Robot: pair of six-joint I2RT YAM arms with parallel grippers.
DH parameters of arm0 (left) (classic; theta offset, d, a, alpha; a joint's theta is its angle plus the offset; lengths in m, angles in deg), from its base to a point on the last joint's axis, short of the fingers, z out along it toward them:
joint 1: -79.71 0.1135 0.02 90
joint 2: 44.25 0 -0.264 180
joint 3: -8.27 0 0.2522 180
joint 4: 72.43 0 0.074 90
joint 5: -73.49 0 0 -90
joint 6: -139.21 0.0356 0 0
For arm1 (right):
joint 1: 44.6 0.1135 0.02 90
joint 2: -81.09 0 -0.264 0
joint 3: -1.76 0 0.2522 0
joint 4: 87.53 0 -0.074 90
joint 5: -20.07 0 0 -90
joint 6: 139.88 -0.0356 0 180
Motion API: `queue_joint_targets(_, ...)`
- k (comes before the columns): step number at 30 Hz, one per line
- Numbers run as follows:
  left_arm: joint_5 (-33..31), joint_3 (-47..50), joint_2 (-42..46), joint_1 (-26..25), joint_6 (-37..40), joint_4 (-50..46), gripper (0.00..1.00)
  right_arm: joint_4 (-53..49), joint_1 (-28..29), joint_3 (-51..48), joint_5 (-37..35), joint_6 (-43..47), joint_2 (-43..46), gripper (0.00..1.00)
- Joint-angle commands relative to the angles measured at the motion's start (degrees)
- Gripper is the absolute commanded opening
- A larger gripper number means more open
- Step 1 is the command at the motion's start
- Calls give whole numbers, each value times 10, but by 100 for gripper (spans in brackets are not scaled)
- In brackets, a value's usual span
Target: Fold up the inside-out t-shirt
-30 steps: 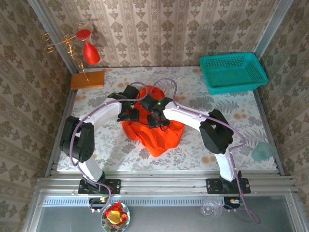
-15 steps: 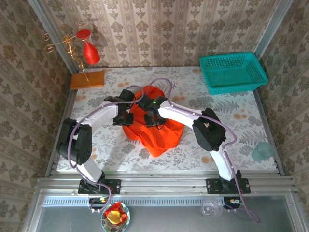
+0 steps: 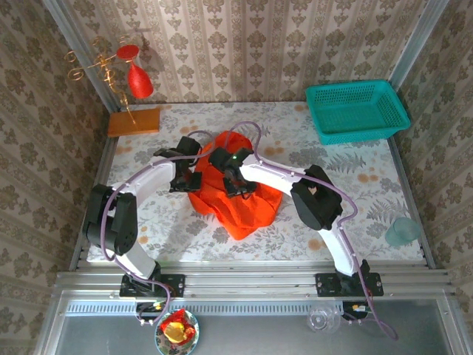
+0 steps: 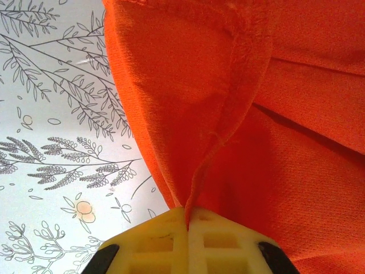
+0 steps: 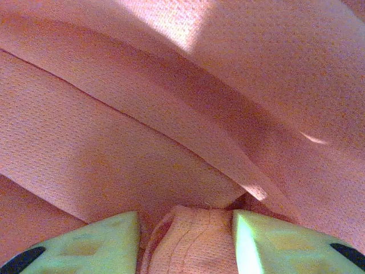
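Note:
The inside-out t-shirt [image 3: 247, 211] lies crumpled in an orange-red heap at the middle of the flowered table [image 3: 148, 214]. My left gripper [image 3: 186, 180] sits at the heap's left edge. In the left wrist view the left gripper [image 4: 187, 212] is shut on a raised seam fold of the t-shirt [image 4: 251, 103], with bare tablecloth to its left. My right gripper [image 3: 236, 185] rests on top of the heap near its middle. The right wrist view has the right gripper [image 5: 185, 220] closing on a thick bunched fold of the t-shirt [image 5: 197, 242] that fills the gap between the fingers.
A teal basket [image 3: 356, 109] stands at the back right. A flat wooden block [image 3: 134, 120] and a red ornament on a gold stand [image 3: 137, 78] are at the back left. A translucent cup [image 3: 401, 231] sits at the right edge.
The left gripper has shut on the shirt's left edge. The left gripper shifted a little to the left, and the right jaws closed in on the cloth.

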Motion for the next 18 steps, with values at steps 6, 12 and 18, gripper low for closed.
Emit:
queue_joint_targets(6,7,12,22,6,-9,4,1,-33,-2,-6,-48,-22,53,9)
queue_joint_targets(12,10,15,51,24,-8,18,0,-35,-10,-42,-81,-14,153,0)
queue_joint_targets(18,80,26,134,76,3,76,0,-35,-46,-72,-122,13,291,0)
